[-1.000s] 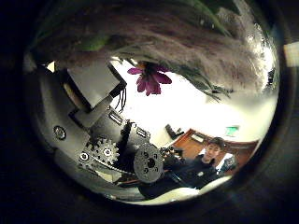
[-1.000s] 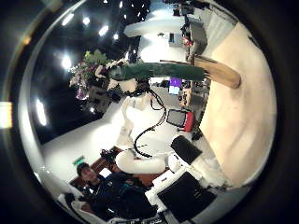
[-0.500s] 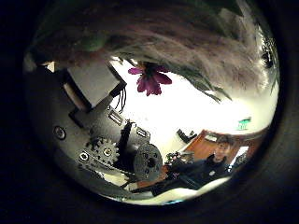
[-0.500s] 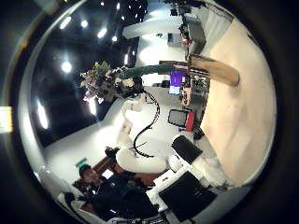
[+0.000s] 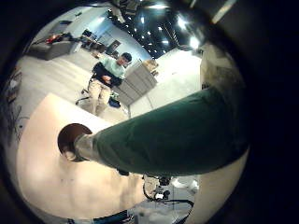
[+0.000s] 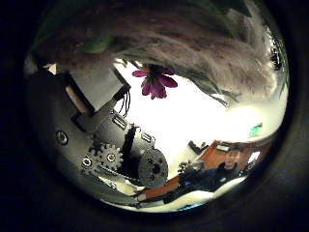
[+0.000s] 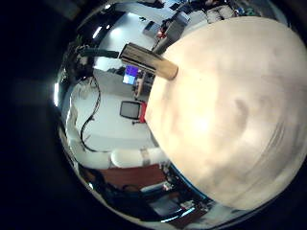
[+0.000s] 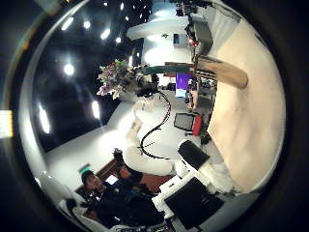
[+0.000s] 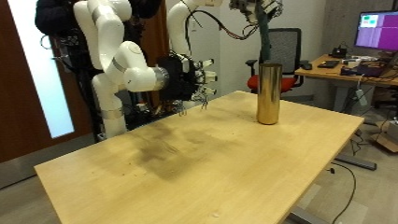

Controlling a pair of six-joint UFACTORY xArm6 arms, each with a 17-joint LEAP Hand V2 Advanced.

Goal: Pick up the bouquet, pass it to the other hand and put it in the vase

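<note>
In the outside view the tall gold vase (image 9: 267,93) stands upright on the wooden table (image 9: 224,163) near its far edge. My left hand (image 9: 254,7) hangs high above it, shut on the bouquet (image 9: 269,42). The bouquet's dark green wrapped stem points straight down, and its tip is at the vase's mouth. The left little finger side palm view shows that stem (image 5: 173,135) running down to the vase opening (image 5: 71,140). Flowers (image 6: 153,82) fill the left thumb side palm view. My right hand (image 9: 187,86) hovers open and empty beside the table's far corner, away from the vase (image 8: 218,71).
An office chair (image 9: 291,45) stands behind the vase. A desk with a monitor (image 9: 377,28) lies beyond the table. The wide tabletop (image 7: 230,105) stretches toward the near side.
Seen from the right palm, the bouquet has stayed upright and its stem tip is now at the vase's mouth. The left palm's background has shifted, so the left hand moved.
</note>
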